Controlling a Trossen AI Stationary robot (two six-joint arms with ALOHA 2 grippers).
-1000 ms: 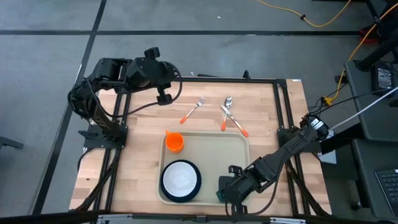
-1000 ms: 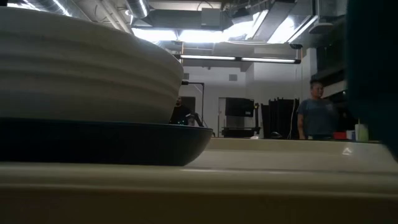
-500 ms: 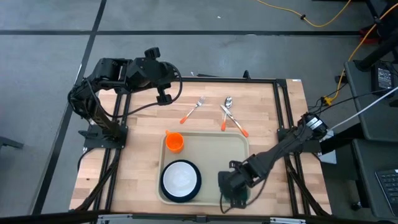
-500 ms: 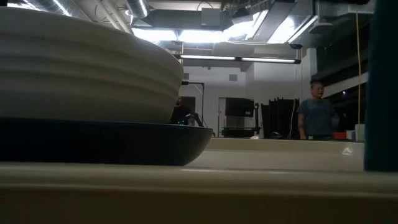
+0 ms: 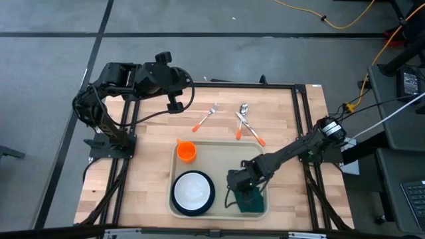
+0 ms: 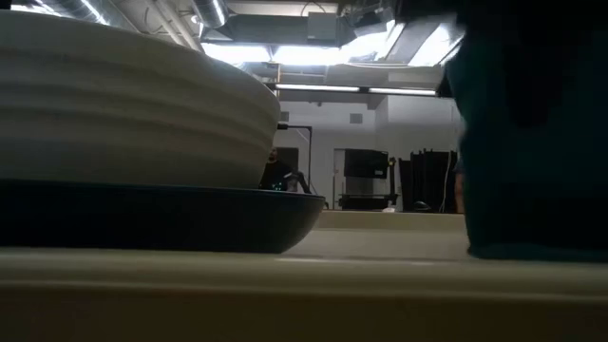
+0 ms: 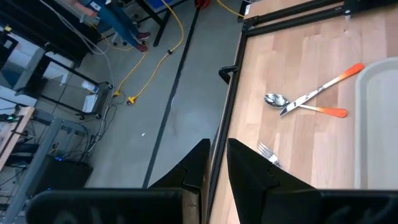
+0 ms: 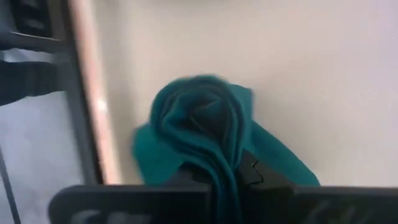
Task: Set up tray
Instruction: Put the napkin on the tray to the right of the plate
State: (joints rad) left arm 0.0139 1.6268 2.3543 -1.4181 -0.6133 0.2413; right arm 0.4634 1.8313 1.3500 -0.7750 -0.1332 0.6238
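Teal cloth, a napkin [image 8: 208, 134], is bunched and pinched between the fingers of my right gripper [image 5: 240, 192], which are clamped tight on its folds. I hold it low over the near right corner of the tray [image 5: 229, 159], the cream one lying on the wooden table [image 5: 149, 133] toward its near edge; whether the cloth touches the tray floor I cannot tell. Beside it on the tray sits a white bowl [image 5: 192, 190] on a dark plate [image 6: 190, 220], with an orange cup [image 5: 186, 152] in the far left corner. Beyond the tray lie a fork [image 5: 206, 117], a spoon [image 5: 242, 119] and a knife [image 5: 250, 131], all orange-handled. My left gripper [image 5: 174, 101] waits over the far edge, fingers nearly together and holding nothing.
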